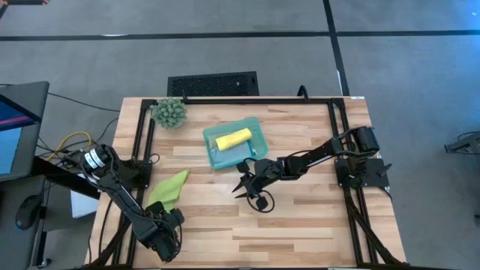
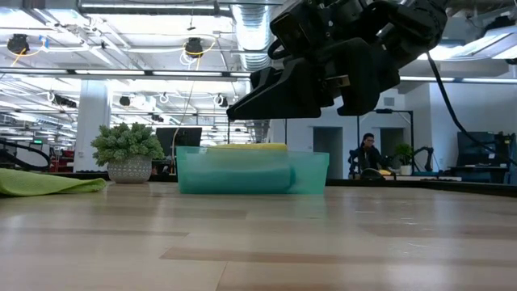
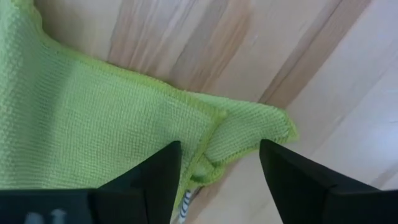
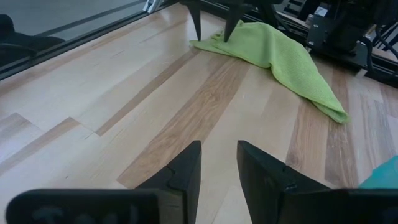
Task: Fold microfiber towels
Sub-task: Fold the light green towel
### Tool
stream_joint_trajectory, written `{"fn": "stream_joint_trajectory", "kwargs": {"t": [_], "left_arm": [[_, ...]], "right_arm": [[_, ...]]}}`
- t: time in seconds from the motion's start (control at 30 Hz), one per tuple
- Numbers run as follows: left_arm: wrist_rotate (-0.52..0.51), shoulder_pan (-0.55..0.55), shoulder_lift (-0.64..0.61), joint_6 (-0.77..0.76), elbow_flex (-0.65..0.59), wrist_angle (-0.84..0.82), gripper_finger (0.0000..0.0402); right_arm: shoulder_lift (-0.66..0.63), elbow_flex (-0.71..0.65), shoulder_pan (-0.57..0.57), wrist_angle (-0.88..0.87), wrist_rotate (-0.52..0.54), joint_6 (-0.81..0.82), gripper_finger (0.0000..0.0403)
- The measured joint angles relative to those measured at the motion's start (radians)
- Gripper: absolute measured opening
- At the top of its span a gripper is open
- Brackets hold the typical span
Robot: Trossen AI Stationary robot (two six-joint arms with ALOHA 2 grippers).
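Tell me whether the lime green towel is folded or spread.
Neither neatly: the lime green towel lies crumpled on the table, one corner doubled over.

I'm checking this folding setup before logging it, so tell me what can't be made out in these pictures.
- High view: the light blue towel in the teal tray lies partly under the yellow towel; its fold is hidden.
- Low view: the tray wall blurs both.
- Left wrist view: the lime green towel runs off the picture's edge.
- A pale sage green towel shows nowhere.
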Motion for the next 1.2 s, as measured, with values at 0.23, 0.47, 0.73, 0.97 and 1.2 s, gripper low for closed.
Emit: {"fn": "stream_joint_trajectory", "kwargs": {"t": [0.23,0.47,0.73,0.97,1.2], "left_arm": [[0.022,0.035,0.000,0.026,0.059,-0.013,0.0204],[-0.113,0.030,-0.002,0.123,0.131,-0.156,0.0177],[-0.093,0.018,-0.001,0.173,0.049,-0.112,0.0154],[-0.079,0.017,0.000,0.147,0.007,-0.047,0.0134],[-0.087,0.018,0.000,0.171,0.006,-0.014,0.0130]], "right_arm": [[0.000,0.000,-0.002,0.006,0.000,0.000,0.0125],[0.000,0.000,-0.006,0.006,0.000,0.019,0.0125],[0.000,0.000,-0.006,-0.010,0.000,0.020,0.0125],[0.000,0.000,-0.006,-0.014,0.000,0.020,0.0125],[0.000,0.000,-0.006,-0.011,0.000,0.020,0.0125]]}}
